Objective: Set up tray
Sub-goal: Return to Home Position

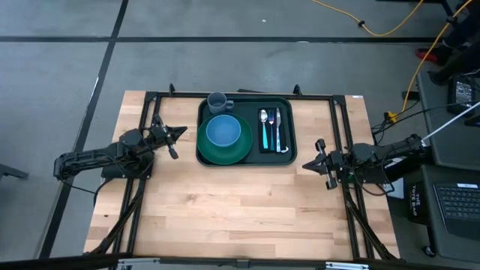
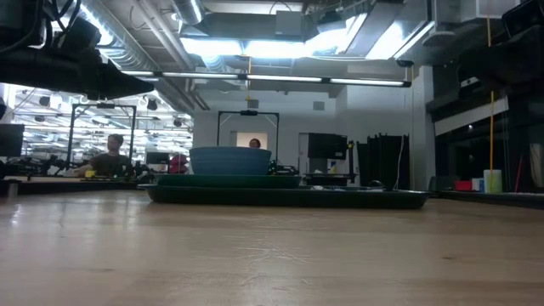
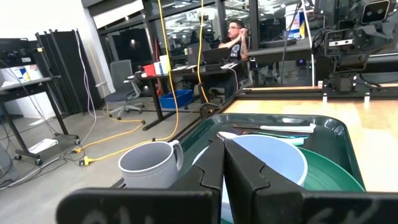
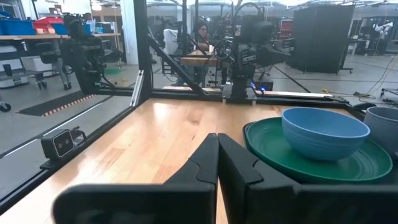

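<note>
As it sits, tray (image 1: 274, 159) long axis runs L-R.

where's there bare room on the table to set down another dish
The table is bare from the tray's long side away from the cup to its edge. The tray is crowded: plate, bowl, napkin. The left hand and right hand flank it.

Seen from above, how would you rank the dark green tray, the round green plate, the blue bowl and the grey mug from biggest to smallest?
Largest to smallest in the high view:
1. tray
2. green plate
3. blue bowl, sitting on the plate
4. grey mug, clearly the smallest
</note>
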